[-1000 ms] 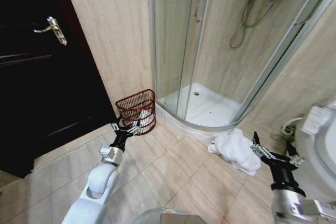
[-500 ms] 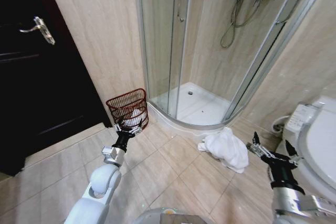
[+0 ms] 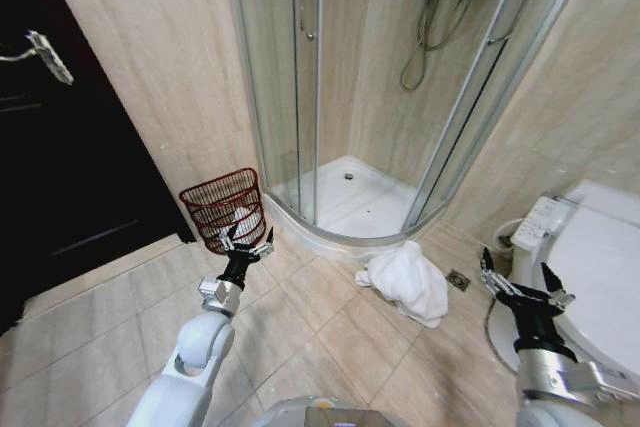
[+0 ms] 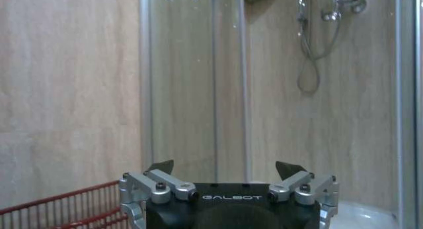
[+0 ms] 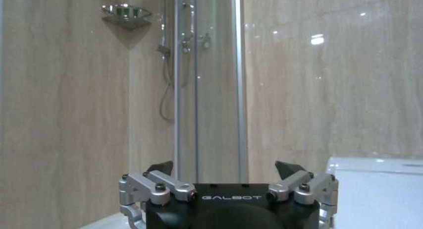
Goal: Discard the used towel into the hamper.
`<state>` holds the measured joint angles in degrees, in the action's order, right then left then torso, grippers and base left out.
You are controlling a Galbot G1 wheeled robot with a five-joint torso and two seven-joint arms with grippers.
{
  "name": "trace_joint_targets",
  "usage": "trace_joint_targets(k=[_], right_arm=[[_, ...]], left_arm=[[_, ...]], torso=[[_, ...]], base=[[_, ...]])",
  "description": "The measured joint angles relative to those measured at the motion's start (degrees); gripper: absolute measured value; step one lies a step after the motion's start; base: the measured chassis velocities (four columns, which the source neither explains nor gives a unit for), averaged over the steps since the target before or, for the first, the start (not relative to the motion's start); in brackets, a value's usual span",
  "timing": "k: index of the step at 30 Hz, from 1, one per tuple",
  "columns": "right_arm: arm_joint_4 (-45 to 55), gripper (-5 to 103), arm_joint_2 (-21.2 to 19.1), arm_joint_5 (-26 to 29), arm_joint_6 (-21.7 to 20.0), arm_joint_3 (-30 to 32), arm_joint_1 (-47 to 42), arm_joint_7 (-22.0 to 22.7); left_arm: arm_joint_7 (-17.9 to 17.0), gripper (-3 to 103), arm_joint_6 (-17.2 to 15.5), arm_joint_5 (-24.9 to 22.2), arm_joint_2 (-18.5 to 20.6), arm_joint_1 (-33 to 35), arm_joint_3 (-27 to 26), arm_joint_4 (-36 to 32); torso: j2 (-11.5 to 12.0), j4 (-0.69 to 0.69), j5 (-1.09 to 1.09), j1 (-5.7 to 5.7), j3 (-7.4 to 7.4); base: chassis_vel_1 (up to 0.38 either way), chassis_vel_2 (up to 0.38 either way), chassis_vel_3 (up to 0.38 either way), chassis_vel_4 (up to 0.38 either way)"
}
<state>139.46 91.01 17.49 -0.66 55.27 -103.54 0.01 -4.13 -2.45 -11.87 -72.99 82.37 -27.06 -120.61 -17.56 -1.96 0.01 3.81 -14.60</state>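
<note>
The towel (image 3: 405,282), white and crumpled, lies in a heap on the tiled floor (image 3: 320,322) right against the curved raised lip of the shower tray (image 3: 345,237), at about 1 o'clock from the robot's base. The hamper (image 3: 222,209), a small dark red wire basket with something white inside, stands at about 11 o'clock in the corner where the beige wall meets the shower's glass panel (image 3: 275,77), its rim just beside the tray's lip; the dark door (image 3: 60,177) lies farther round at 10 o'clock. Between towel and hamper runs an open strip of bare floor tiles along the tray's edge. The left pincer (image 3: 246,244) is held level, higher than the hamper's rim, on the near side of the hamper, its fingers spread wide and holding nothing; in the left wrist view the left pincer (image 4: 225,172) shows the same wide gap, with the hamper's red bars (image 4: 59,209) beside it. The right pincer (image 3: 515,272) hovers at about 2 o'clock, well apart from the towel, its fingers also spread and empty, close to the rim of the toilet (image 3: 590,277) on its outer side. In the right wrist view the right pincer (image 5: 225,170) stands open before the shower's metal frame.
</note>
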Motion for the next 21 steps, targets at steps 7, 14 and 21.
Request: trace_joint_targets(k=[7,14,21], right_arm=[[0.23,100,0.22,-0.39,0.58,1.10,0.14,-1.89],[0.65,100,0.45,-0.14,0.83,1.71,0.22,-1.77],[0.89,100,0.48,-0.08,0.97,1.28,0.18,-1.69]], left_arm=[[0.76,100,0.94,-0.56,-0.11,-0.30,-0.41,-0.40],[0.11,100,0.75,-1.18,-0.46,-0.30,-0.16,-0.59],[-0.21,100,-0.42,-0.98,-0.71,-0.69,-0.33,-1.30]], torso=[[-0.15,0.01,0.01,0.05,-0.11],[-1.49,0.00,-0.01,0.59,-0.86],[-2.13,-0.01,0.00,0.82,-1.33]], base=[[-0.111,-0.107,0.099,0.092],[-0.006,-0.006,0.011,0.005],[0.000,0.000,0.000,0.000]])
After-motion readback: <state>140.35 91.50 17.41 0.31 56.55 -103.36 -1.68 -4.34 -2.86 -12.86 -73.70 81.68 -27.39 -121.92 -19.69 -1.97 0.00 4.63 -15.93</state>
